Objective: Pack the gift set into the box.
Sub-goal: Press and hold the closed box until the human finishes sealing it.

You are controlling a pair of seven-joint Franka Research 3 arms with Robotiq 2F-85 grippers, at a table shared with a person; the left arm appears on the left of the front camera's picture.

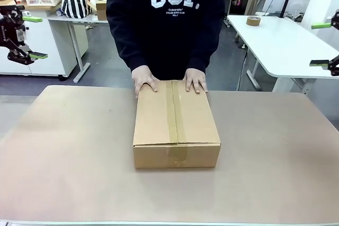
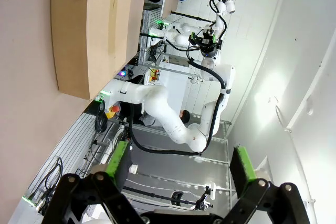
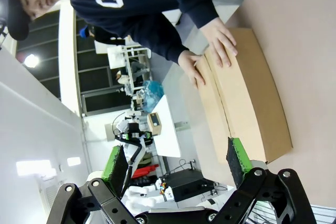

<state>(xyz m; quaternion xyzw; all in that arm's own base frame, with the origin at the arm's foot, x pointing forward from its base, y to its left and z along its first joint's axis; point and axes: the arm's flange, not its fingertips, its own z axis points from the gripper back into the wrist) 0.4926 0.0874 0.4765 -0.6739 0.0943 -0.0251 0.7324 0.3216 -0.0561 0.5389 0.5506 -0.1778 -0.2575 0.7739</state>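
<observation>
Front view: box [image 1: 176,117], flaps shut and taped, at centre of table [image 1: 63,146], its taped seam and long axis running from the robot's side toward the person, whose hands [image 1: 144,80] press its far edge. Left jaws spread, held high, well off to the box's left; right jaws spread, likewise to its right; neither arm clearly nearer. Whereabouts of gift set: probably sealed inside, though that cannot be told
</observation>
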